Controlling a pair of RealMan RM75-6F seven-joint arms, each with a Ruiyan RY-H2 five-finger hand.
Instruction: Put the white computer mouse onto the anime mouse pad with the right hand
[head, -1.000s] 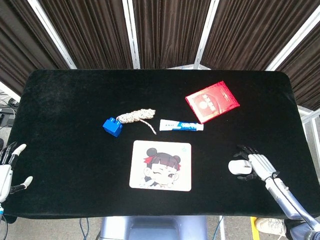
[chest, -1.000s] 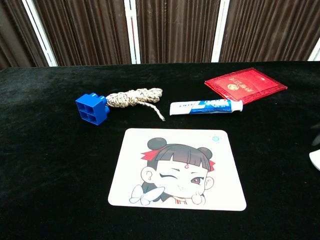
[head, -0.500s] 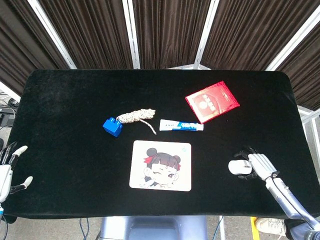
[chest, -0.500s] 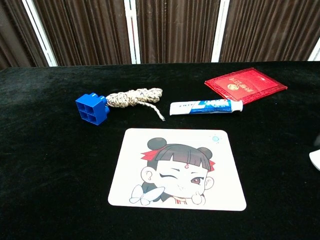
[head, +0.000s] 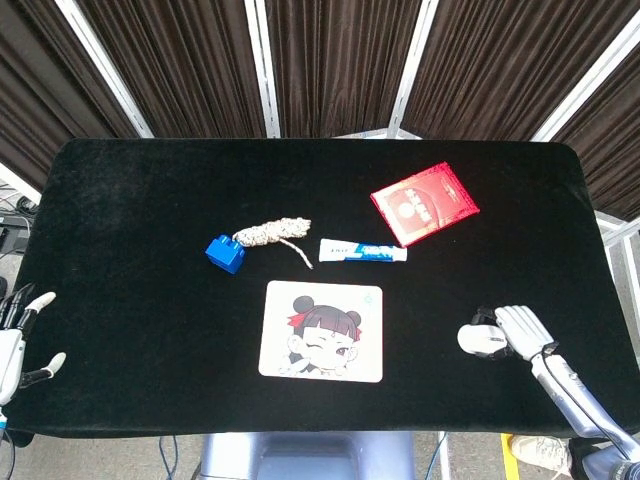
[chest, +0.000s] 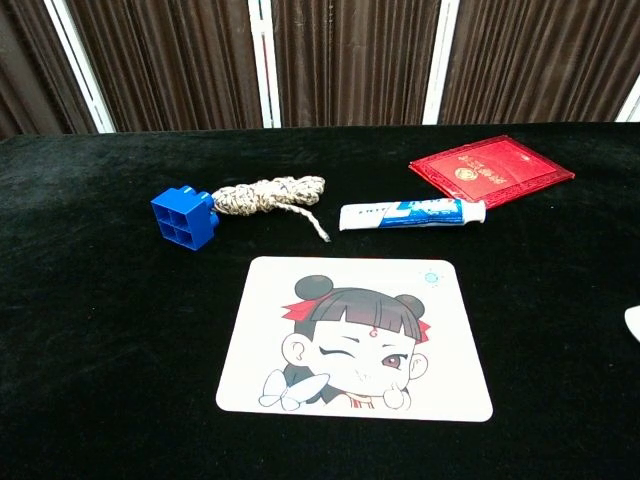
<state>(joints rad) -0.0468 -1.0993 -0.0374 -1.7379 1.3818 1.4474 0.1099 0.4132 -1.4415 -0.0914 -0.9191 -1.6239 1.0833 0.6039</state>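
While the right hand (head: 518, 328) curls its fingers over the white computer mouse (head: 478, 339) near the tabletop's (head: 140, 200) right front edge, the anime mouse pad (head: 322, 331) lies mid-front, well apart. At the left front corner the left hand (head: 20, 335) hovers, fingers spread, holding nothing.

toothpaste tube (chest: 412, 212): blue lettering, too small to read | red booklet (chest: 491, 169): round gold emblem, characters illegible | mouse pad (chest: 356, 339): cartoon girl's face, no words
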